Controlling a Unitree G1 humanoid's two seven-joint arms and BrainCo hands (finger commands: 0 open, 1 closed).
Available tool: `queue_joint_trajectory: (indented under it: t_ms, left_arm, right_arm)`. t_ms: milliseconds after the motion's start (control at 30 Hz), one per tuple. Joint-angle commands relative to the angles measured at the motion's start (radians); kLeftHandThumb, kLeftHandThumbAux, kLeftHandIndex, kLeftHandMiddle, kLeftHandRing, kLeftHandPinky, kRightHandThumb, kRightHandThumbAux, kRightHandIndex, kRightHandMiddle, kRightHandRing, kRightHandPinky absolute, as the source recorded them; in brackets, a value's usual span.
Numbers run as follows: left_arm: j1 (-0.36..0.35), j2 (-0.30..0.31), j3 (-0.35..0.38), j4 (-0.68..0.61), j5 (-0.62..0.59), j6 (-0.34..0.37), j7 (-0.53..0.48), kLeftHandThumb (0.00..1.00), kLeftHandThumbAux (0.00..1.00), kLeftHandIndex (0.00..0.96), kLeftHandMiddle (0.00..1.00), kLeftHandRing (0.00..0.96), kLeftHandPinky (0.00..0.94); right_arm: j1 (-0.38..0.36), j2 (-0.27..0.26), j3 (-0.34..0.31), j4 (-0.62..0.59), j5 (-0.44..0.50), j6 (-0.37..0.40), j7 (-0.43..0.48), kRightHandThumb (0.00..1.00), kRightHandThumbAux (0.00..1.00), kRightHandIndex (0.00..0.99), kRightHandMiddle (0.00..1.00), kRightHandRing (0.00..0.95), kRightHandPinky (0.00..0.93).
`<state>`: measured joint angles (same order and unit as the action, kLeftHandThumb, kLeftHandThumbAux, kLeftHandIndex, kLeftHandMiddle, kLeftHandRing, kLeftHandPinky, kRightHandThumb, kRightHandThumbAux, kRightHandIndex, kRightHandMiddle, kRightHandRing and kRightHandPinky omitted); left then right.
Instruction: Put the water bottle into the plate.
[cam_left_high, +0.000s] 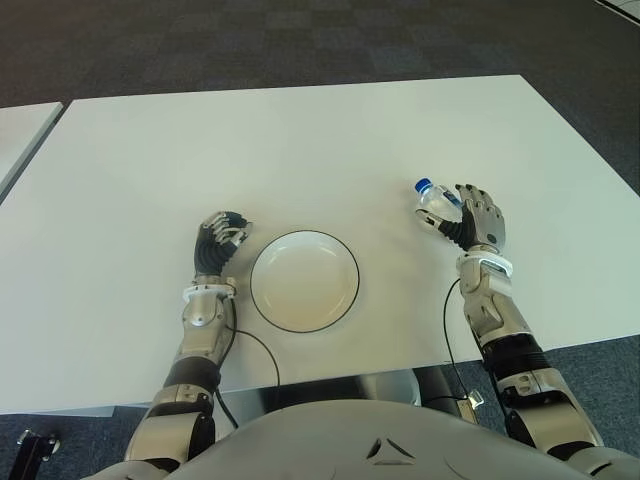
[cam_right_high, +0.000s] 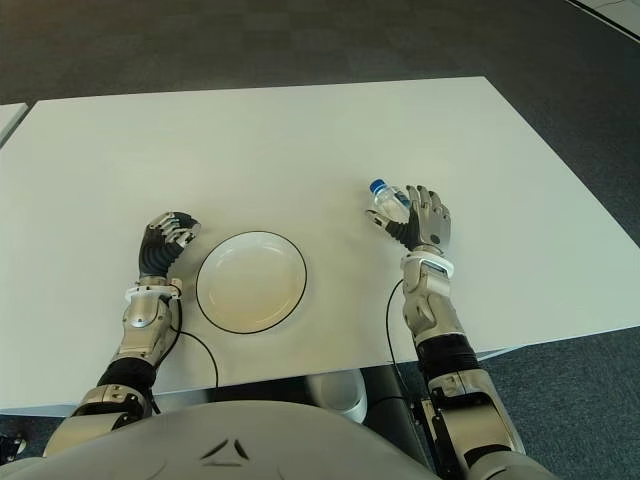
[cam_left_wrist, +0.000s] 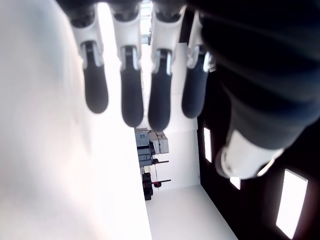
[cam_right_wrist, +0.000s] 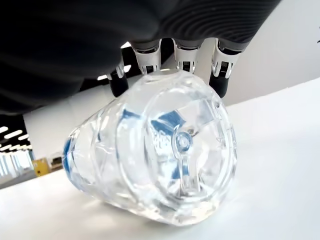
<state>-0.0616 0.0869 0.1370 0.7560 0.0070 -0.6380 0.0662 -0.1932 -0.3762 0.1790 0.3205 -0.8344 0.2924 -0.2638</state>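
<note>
Overhead, the right hand (cam_left_high: 478, 222) is holding its fingers open beside the water bottle (cam_left_high: 436, 200), which is lying on the white worktop (cam_left_high: 300, 150) well right of the plate (cam_left_high: 304, 280); the left hand (cam_left_high: 220, 240) is sitting curled and empty just left of the plate. Closer in, the right wrist view is showing fingers (cam_right_wrist: 148, 57) stretched out behind the bottle.

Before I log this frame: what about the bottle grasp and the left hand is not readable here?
- Water bottle: in the eye views the right hand covers its lower body; the blue cap and much of the clear body show.
- Right wrist view: the bottle's base fills the picture, hiding the plate.
- Left hand: its wrist view shows fingers only; contact with the table unclear.
</note>
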Motion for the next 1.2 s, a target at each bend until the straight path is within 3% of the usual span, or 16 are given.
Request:
queue_joint_trajectory:
  t_ms: [33, 233, 467, 767, 1033, 1200]
  left_arm:
    - [0.064, -0.032, -0.013, 0.064, -0.005, 0.047, -0.014, 0.7, 0.719, 0.428, 0.454, 0.434, 0.424]
    - [0.061, -0.03, -0.011, 0.072, -0.005, 0.047, -0.014, 0.701, 0.718, 0.428, 0.449, 0.428, 0.418]
    - [0.061, -0.035, -0.012, 0.072, -0.001, 0.047, -0.003, 0.702, 0.718, 0.428, 0.454, 0.435, 0.432]
    - [0.063, -0.038, -0.011, 0.063, 0.0, 0.061, 0.002, 0.702, 0.718, 0.429, 0.455, 0.435, 0.426]
    - [0.064, -0.038, -0.01, 0.068, -0.005, 0.046, -0.009, 0.7, 0.718, 0.429, 0.457, 0.439, 0.435]
    - [0.067, -0.035, -0.011, 0.065, -0.008, 0.042, -0.02, 0.7, 0.718, 0.429, 0.46, 0.442, 0.436]
  right_arm:
    - [-0.042, -0.007, 0.018, 0.052, 0.013, 0.019, 0.029, 0.501, 0.209, 0.0, 0.0, 0.0, 0.0]
    - [-0.086, 0.0, 0.023, 0.119, 0.03, 0.044, 0.04, 0.473, 0.241, 0.0, 0.0, 0.0, 0.0]
    - [-0.14, 0.02, 0.036, 0.187, 0.039, 0.116, 0.071, 0.477, 0.309, 0.0, 0.0, 0.011, 0.142]
    - [-0.21, 0.037, 0.081, 0.289, 0.036, 0.191, 0.108, 0.522, 0.415, 0.069, 0.127, 0.154, 0.247]
    - [-0.334, 0.056, 0.112, 0.542, 0.06, 0.158, 0.054, 0.566, 0.447, 0.179, 0.21, 0.226, 0.314]
    - [-0.373, 0.064, 0.119, 0.626, 0.084, 0.144, 0.023, 0.592, 0.444, 0.24, 0.228, 0.223, 0.275]
